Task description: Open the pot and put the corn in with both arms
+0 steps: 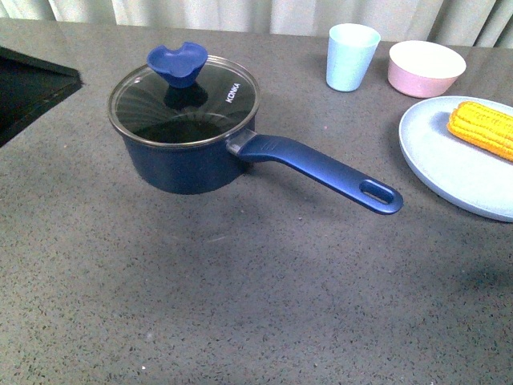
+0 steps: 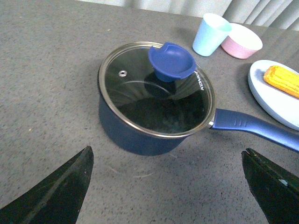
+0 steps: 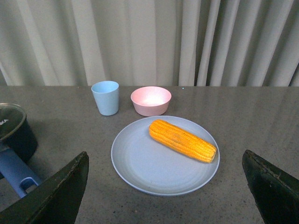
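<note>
In the front view the dark blue saucepan (image 1: pixel 180 156) sits upper left of centre on the grey speckled countertop (image 1: pixel 240 297). Its glass lid (image 1: pixel 210 103) is closed on the rim, with the blue knob (image 1: pixel 177 62) on top. The long blue handle (image 1: pixel 321 170) runs toward the lower right and ends in an oval hole. The corn cob (image 1: pixel 483 128) lies on a pale blue plate (image 1: pixel 449 172) at the right edge of the frame, both cut off by that edge. A pale blue cup (image 1: pixel 351 56) and a pink bowl (image 1: pixel 426 68) stand side by side at the upper right, behind the plate. A black finger of the left gripper (image 1: pixel 24 92) shows at the left edge. In the left wrist view the left gripper (image 2: pixel 167 154) is spread wide with nothing in it, its dark fingers (image 2: pixel 56 191) short of the saucepan and clear of it. In the right wrist view the right gripper (image 3: pixel 164 156) is likewise spread wide and empty, its fingers (image 3: pixel 273 186) near the plate and apart from the corn cob, which lies slantwise on it in front of a pale curtain (image 3: pixel 149 42).
</note>
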You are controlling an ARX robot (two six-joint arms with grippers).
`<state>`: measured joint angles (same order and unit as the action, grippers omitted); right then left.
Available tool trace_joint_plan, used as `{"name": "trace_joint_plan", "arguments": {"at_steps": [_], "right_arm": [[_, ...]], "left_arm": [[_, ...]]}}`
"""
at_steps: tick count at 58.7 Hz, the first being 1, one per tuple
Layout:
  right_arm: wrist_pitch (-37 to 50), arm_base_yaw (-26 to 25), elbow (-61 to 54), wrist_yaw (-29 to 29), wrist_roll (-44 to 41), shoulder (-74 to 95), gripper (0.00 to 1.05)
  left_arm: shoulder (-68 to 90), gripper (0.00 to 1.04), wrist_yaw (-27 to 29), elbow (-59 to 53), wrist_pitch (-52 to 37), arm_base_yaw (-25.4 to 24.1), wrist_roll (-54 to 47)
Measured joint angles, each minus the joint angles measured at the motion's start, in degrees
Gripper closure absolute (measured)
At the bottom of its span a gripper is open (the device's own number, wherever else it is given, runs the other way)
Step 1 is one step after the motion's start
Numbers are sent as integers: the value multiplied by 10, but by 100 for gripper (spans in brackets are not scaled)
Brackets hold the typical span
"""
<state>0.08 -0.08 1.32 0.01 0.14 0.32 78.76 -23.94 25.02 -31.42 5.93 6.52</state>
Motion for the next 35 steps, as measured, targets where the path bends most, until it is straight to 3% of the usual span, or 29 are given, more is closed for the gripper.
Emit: {"name": "trace_joint_plan", "arguments": {"at_steps": [35], "right_arm": [[0, 0, 0, 0, 0, 0, 9]], "left_arm": [[195, 9, 59, 142, -80, 76, -28]]}}
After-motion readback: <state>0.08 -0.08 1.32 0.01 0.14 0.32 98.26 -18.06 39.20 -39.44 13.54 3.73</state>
